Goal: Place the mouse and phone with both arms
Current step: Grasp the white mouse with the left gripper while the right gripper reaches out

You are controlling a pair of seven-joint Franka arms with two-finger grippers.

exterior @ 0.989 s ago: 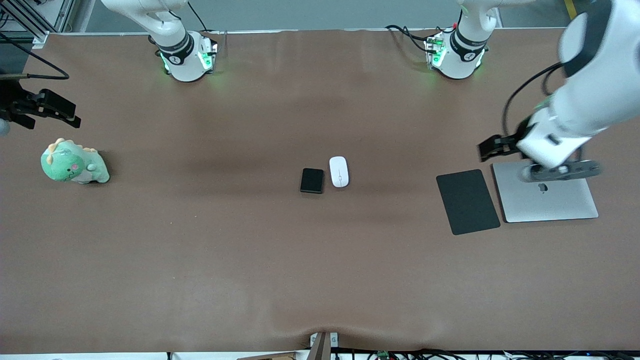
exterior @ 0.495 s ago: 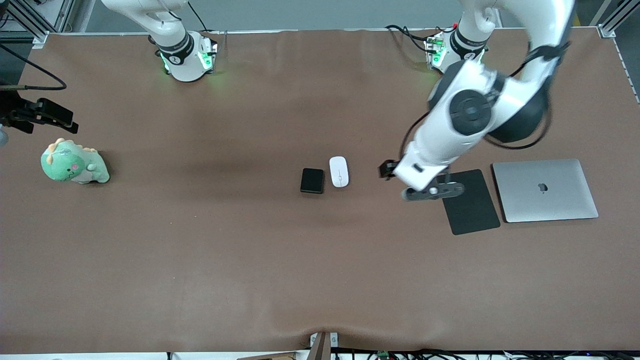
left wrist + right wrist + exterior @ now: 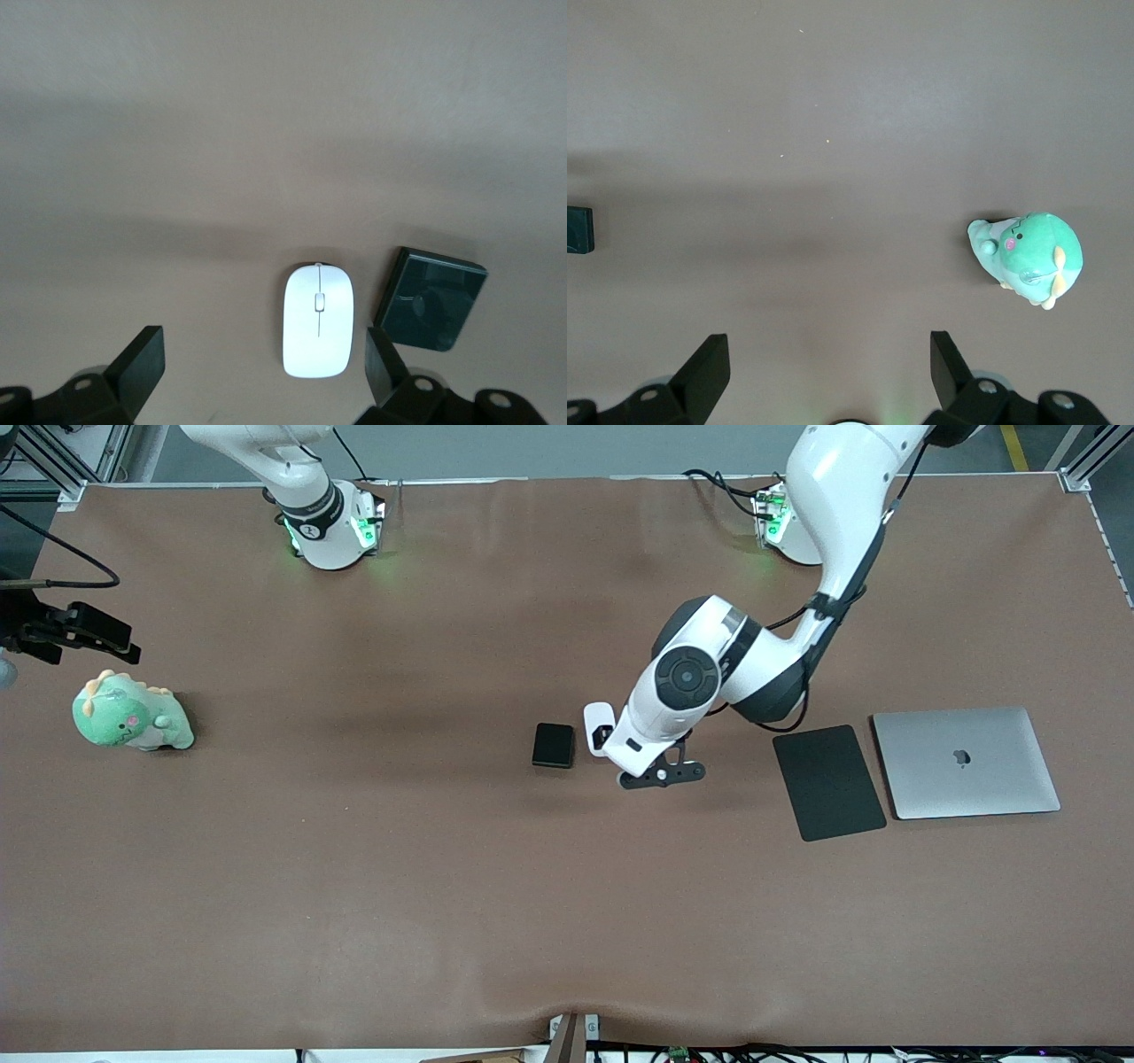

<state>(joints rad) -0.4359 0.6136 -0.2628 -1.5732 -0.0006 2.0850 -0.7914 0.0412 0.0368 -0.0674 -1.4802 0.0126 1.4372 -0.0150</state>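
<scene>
The mouse (image 3: pixel 597 715) is seen lying flat on the brown surface (image 3: pixel 354 868), near its middle, partly covered in the front view by the left arm (image 3: pixel 709 669); the phone (image 3: pixel 554 745) lies just beside it toward the right arm's end of the surface, the two close but apart; in the left wrist view the mouse (image 3: pixel 318 322) is shown whole and the phone (image 3: pixel 431 298) partly hidden behind a finger, with a narrow strip of surface between them. The left pincer (image 3: pixel 264 372) is held spread wide over the mouse, its fingers (image 3: pixel 142 367) clear of it and nothing pinched. The right pincer (image 3: pixel 84 631) is held spread over the surface at the right arm's end, above the green dinosaur toy (image 3: pixel 131 714), with nothing in its grasp; the right arm is waiting there. Toward the left arm's end a black pad (image 3: pixel 828 781) is laid flat, and a closed silver laptop (image 3: pixel 966 763) rests just beside it, nearer that end; both are well apart from the mouse and the phone.
</scene>
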